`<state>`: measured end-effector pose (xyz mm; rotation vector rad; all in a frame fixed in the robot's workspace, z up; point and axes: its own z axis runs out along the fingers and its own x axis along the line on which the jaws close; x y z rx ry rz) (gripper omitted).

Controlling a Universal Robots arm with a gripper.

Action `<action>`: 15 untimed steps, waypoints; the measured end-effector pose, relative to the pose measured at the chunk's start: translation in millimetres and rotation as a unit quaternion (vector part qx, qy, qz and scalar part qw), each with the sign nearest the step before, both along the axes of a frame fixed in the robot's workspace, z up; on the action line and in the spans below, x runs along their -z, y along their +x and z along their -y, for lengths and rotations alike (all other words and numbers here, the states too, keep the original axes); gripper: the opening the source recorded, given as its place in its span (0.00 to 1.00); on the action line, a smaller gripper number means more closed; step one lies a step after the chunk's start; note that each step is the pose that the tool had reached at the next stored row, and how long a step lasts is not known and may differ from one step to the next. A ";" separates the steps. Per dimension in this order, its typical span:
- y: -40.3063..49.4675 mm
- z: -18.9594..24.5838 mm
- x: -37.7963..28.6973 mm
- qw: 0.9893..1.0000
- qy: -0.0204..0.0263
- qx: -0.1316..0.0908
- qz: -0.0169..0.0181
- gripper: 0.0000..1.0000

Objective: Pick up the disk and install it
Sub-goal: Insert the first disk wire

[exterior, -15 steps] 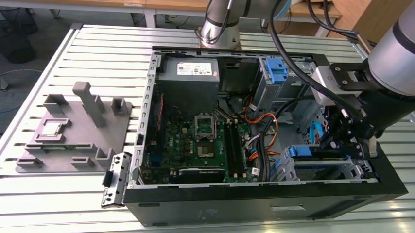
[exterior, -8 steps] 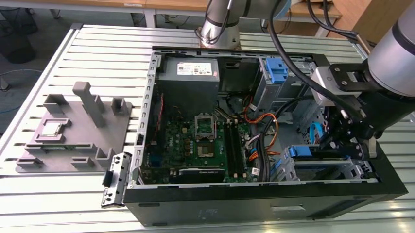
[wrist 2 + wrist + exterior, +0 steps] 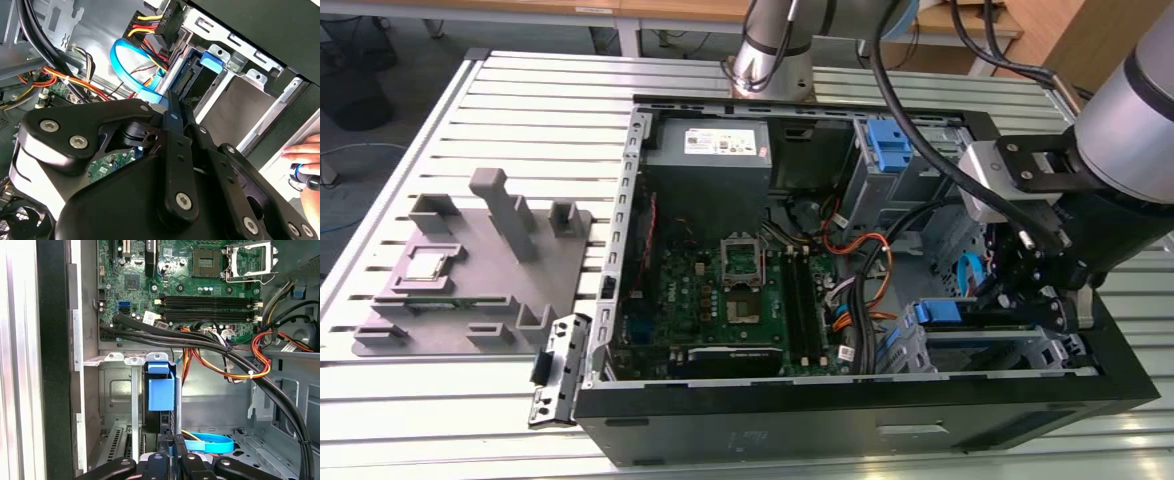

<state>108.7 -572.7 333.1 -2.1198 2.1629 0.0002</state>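
The disk (image 3: 977,327) sits on edge in the drive cage (image 3: 1014,350) at the front corner of the open computer case, on the exterior view's right. Its blue bracket (image 3: 939,311) faces the motherboard. In the first wrist view the blue bracket (image 3: 161,390) stands between the cage's metal walls, with the disk's dark edge (image 3: 164,424) behind it. In the second wrist view I see the disk's connector end (image 3: 187,79) and bracket (image 3: 210,58). My gripper (image 3: 1023,298) (image 3: 176,102) (image 3: 170,449) hangs right at that connector end, fingers drawn together. Whether they touch the disk I cannot tell.
Orange, red and black cables (image 3: 225,355) and a blue flat cable (image 3: 125,62) run close beside the cage. The motherboard (image 3: 720,300) and power supply (image 3: 707,145) fill the case. A grey fixture plate (image 3: 467,270) lies on the exterior view's left. A person's hand (image 3: 302,150) rests by the case edge.
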 end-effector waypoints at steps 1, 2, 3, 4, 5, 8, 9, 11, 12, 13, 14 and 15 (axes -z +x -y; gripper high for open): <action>0.0 0.0 0.3 1.000 0.000 0.000 0.000 0.16; -0.1 0.0 0.5 1.000 0.000 0.000 0.001 0.16; -0.2 0.0 0.7 1.000 0.000 0.000 0.001 0.16; -0.2 0.0 0.9 1.000 0.000 0.000 0.001 0.16; -0.3 0.0 1.7 1.000 0.000 0.000 0.001 0.16; -0.5 0.0 3.1 1.000 0.000 0.000 0.002 0.16; -0.5 0.0 3.1 1.000 0.000 0.000 0.002 0.16; -0.6 0.0 3.6 1.000 0.000 0.000 0.002 0.16; -0.6 0.0 3.8 1.000 0.000 0.000 0.002 0.16; -0.7 0.0 3.8 1.000 0.000 0.000 0.002 0.16; -0.7 0.0 3.8 1.000 0.000 0.000 0.002 0.16; -0.7 0.0 3.8 1.000 0.000 0.000 0.002 0.16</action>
